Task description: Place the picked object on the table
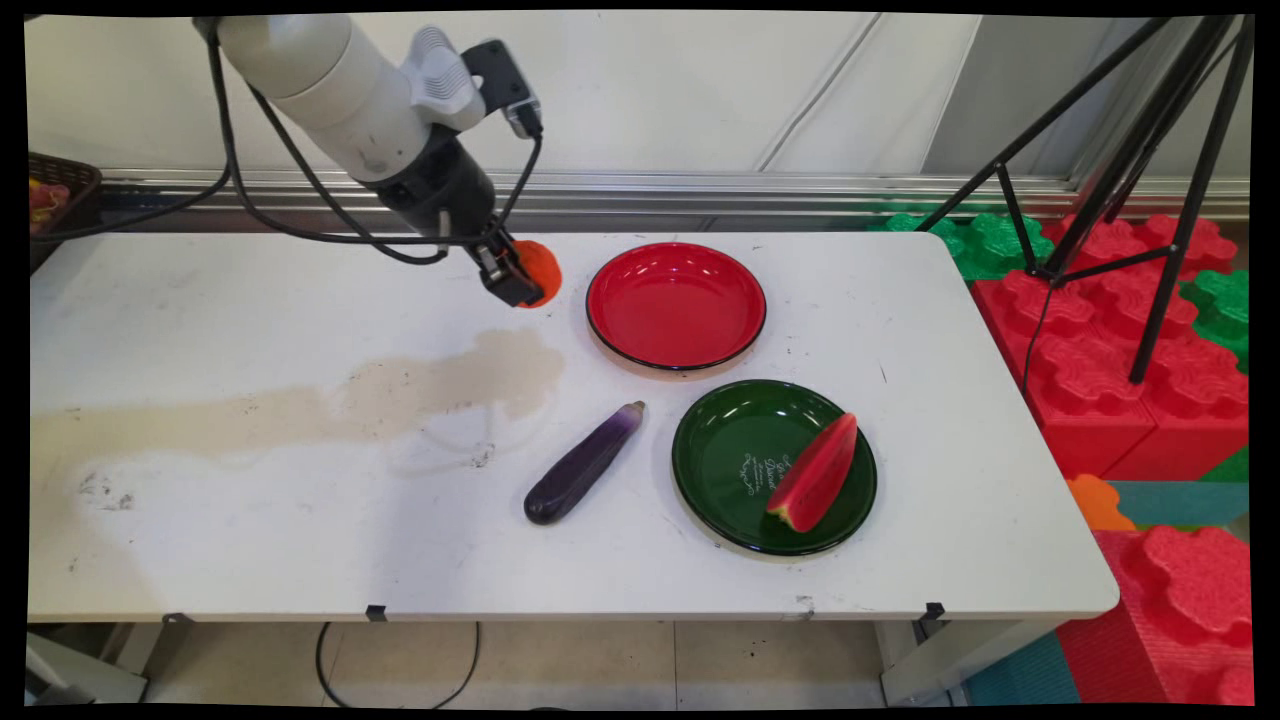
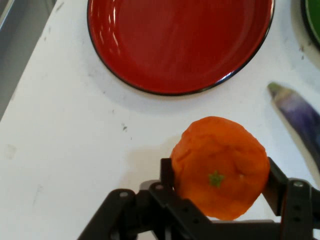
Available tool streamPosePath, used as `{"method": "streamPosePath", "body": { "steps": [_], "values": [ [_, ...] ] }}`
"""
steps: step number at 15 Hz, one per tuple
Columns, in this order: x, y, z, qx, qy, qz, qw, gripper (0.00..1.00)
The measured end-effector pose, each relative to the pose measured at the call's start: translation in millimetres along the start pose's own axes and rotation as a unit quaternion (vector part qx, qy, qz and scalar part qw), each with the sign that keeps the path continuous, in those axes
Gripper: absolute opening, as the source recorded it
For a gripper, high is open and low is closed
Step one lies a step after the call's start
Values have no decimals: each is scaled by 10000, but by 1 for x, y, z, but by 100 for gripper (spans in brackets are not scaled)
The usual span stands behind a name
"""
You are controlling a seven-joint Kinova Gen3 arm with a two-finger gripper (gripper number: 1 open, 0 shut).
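Hand view has the gripper (image 2: 220,180) pinching an orange (image 2: 220,167) – one black finger (image 2: 167,175) pressed on its left side, the other on its right, little green stem mark facing the camera. Beyond the orange sits the red plate (image 2: 180,45), and the tip of the purple eggplant (image 2: 300,117) pokes in at the right edge, plus a sliver of green plate (image 2: 314,20) in the top right corner.

Main view shows the same thing from across the table (image 1: 250,540): gripper (image 1: 515,275) angled down from the upper left, orange (image 1: 540,270) clamped in it just left of the red plate (image 1: 676,305), near the table's far edge. The orange isn't touching the tabletop but hanging well above it.

Rest of the table – green plate (image 1: 730,450) sits in front of the red one, close but apart, with a watermelon slice (image 1: 815,475) lying across its right half. Eggplant (image 1: 585,462) lies on the bare table just left of the green plate, stem end pointing up and to the right. The arm's big brownish shadow (image 1: 400,395) runs across the left part of the table
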Motion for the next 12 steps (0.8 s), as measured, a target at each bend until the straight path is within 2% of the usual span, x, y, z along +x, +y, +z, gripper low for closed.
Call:
{"method": "streamPosePath", "body": {
  "steps": [3, 6, 12],
  "values": [
    [-4, -8, 9, 36, -113, 41, 9999, 0],
    [-10, -17, 27, 34, -341, 25, 9994, 0],
    [-23, -24, 67, -117, -726, 107, 9972, 0]
  ]
}}
